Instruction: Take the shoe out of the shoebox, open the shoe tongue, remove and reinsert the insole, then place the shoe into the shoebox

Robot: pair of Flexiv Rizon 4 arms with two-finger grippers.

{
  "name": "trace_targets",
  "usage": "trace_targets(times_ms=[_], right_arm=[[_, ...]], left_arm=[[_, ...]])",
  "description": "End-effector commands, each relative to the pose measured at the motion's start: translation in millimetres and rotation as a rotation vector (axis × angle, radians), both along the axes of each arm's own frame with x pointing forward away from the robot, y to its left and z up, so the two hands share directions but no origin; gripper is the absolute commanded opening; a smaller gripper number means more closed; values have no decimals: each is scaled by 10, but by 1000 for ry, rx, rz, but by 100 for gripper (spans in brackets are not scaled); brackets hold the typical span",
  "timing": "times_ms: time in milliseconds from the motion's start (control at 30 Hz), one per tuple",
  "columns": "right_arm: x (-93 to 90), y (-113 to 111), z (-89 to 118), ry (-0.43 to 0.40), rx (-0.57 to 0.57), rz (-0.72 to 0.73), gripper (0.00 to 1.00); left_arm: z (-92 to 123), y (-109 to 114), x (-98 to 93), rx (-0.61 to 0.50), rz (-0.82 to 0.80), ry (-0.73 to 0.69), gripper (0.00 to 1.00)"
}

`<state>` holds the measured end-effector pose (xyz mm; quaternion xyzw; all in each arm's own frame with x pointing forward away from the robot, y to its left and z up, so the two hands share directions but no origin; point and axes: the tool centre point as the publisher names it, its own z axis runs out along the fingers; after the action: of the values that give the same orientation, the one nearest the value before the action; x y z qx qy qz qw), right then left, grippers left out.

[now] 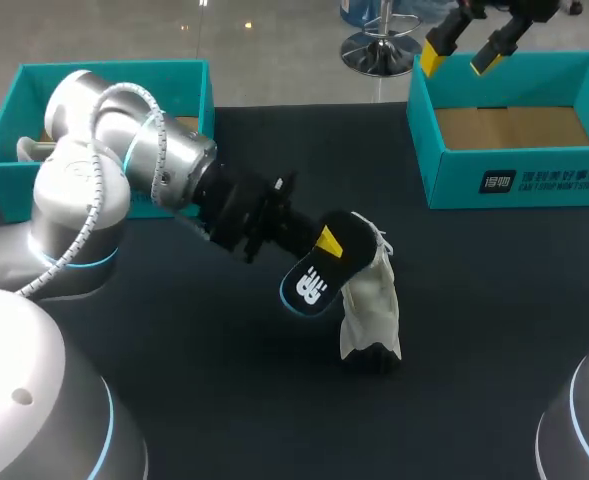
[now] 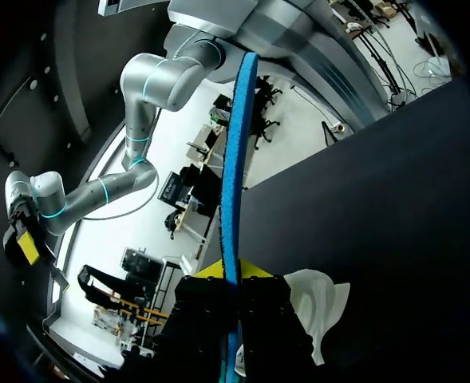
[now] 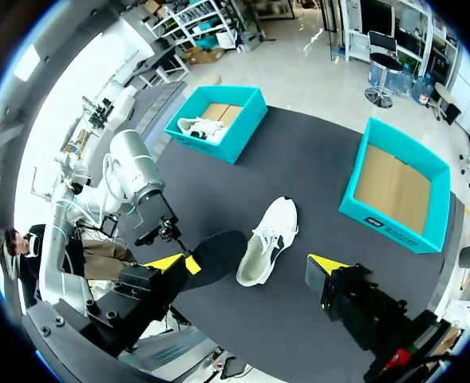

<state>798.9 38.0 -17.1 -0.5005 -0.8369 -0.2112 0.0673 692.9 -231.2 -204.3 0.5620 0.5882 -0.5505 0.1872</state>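
Note:
A white shoe (image 1: 371,308) lies on the black table, its toe toward the back edge. My left gripper (image 1: 321,248) is shut on the black insole (image 1: 310,282), which has a blue rim, and holds it just left of the shoe's opening. In the left wrist view the insole (image 2: 236,175) shows edge-on between the fingers of that gripper (image 2: 233,276), with the shoe (image 2: 321,303) beside it. My right gripper (image 1: 464,50) hangs open high over the right teal shoebox (image 1: 429,140). From up there, between its own fingers (image 3: 246,263), it looks down on the shoe (image 3: 271,238) and insole (image 3: 217,254).
A second teal box (image 1: 4,135) stands at the back left behind my left arm, with another white shoe (image 3: 199,126) inside. The right shoebox (image 3: 354,209) shows a bare cardboard floor.

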Motion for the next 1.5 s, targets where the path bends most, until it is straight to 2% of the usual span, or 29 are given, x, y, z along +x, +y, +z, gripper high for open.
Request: trace_targets(times_ms=[33,267,700,1500], right_arm=[[10,5,1,2,-2,0,100],[10,5,1,2,-2,0,100],[10,5,1,2,-2,0,100],[10,5,1,2,-2,0,100]], left_arm=[[-64,-38,-57,18,-5,9,0],[-172,6,-158,44,6,61,0],[-200,-34,-282,55,-22,73,0],[-235,-45,-326,84,-29,73,0]])
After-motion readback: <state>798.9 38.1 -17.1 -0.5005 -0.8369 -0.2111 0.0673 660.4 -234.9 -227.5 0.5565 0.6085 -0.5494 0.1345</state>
